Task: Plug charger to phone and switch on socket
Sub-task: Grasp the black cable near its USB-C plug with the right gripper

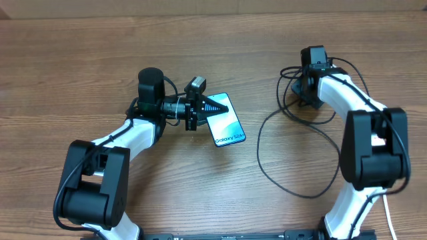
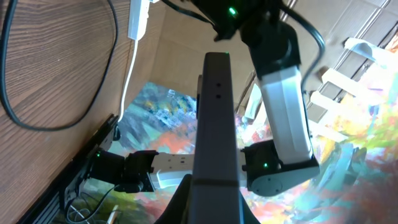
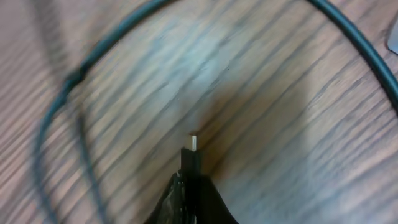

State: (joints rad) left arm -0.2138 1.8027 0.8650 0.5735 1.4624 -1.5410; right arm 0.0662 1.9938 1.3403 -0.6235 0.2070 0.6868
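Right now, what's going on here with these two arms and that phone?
Two robot arms are getting ready to plug a charger into a phone. The left end effector is shut on the phone, gripping it at one end. The right end effector is pinching the charger just behind its connector tip, and the rest of the cable lies looped on the wooden table. Connector and phone are well apart, so nothing is plugged in yet.
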